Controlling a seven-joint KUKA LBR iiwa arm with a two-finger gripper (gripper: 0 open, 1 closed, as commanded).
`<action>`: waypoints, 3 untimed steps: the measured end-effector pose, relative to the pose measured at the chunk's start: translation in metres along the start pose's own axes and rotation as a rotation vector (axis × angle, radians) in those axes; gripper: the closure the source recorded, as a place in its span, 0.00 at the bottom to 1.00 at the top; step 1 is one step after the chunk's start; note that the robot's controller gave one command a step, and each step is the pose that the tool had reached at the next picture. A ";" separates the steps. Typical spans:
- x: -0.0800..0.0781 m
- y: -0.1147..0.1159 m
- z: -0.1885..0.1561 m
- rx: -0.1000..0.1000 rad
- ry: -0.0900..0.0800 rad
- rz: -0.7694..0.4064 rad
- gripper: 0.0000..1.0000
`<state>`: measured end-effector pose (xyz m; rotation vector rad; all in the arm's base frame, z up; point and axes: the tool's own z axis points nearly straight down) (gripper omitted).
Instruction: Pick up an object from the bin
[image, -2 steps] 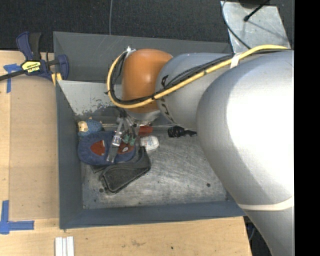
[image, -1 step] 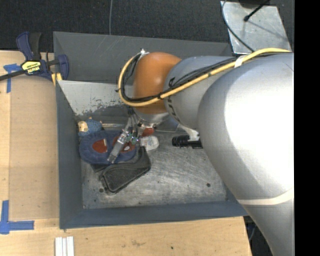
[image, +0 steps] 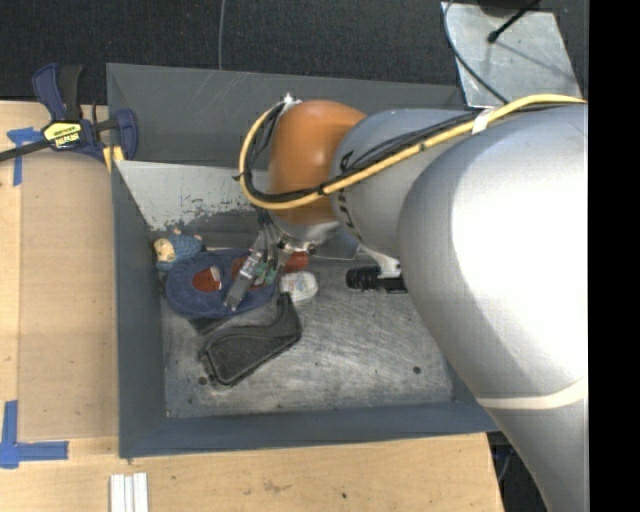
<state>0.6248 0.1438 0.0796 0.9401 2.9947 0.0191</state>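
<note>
My gripper (image: 250, 278) hangs under the arm's wrist at the left-middle of the bin, its tip down on the right edge of a round blue fabric thing (image: 190, 290) with a red patch (image: 207, 280). A black mesh pouch (image: 250, 345) lies just below it, tilted. Right beside the gripper a small white thing (image: 302, 287) lies with a red piece (image: 296, 262) above it, partly hidden by the wrist.
A small tan thing (image: 165, 247) lies at the bin's back left, touching the blue fabric. The arm covers the bin's right side. Bare scratched floor shows at the front middle and right.
</note>
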 end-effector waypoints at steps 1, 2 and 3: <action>-0.004 -0.004 0.000 -0.004 0.005 0.022 1.00; -0.012 -0.012 -0.112 0.005 -0.009 0.047 1.00; -0.013 -0.048 -0.198 0.008 -0.008 -0.223 1.00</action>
